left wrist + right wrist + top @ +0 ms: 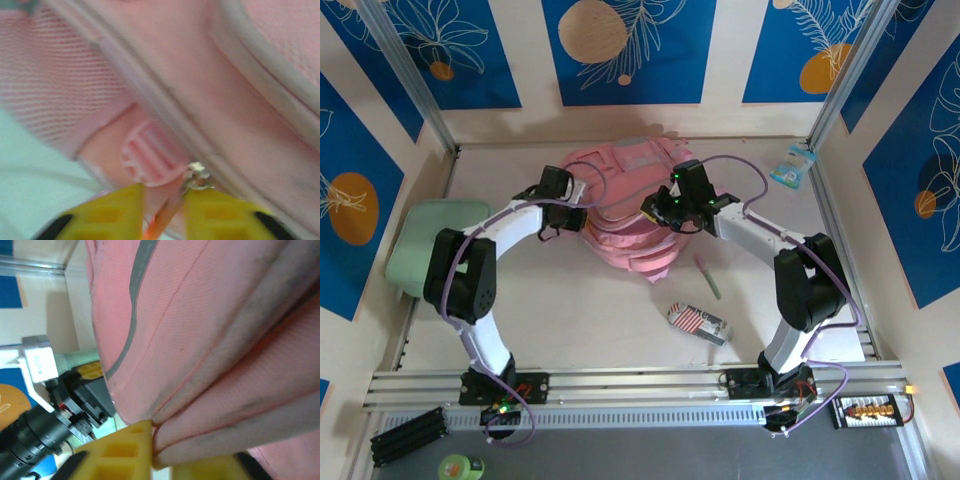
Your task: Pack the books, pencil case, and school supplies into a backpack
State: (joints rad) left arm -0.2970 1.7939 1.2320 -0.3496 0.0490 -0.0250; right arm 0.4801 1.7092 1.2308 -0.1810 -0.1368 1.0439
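Note:
The pink backpack (pixel 620 225) lies in the middle of the table, with both grippers at its top edge. My left gripper (pixel 572 195) is at its left side. In the left wrist view its yellow fingers (pixel 110 212) stand a little apart, open, and a thin orange-pink zipper tab (pixel 167 212) hangs loosely between them below a metal slider (pixel 198 175). My right gripper (pixel 665 205) is at the right side, closed, with a fold of backpack fabric (pixel 210 430) pinched between its fingers (pixel 125 450). The green pen (pixel 708 277) and the striped pencil case (pixel 698 322) lie on the table to the front right. The books are out of view.
A mint-green flat case (pixel 430 240) lies at the left, under the left arm's elbow. A small blue packet (pixel 792 165) sits at the back right near the frame post. Aluminium rails run along the table's near edge and its sides.

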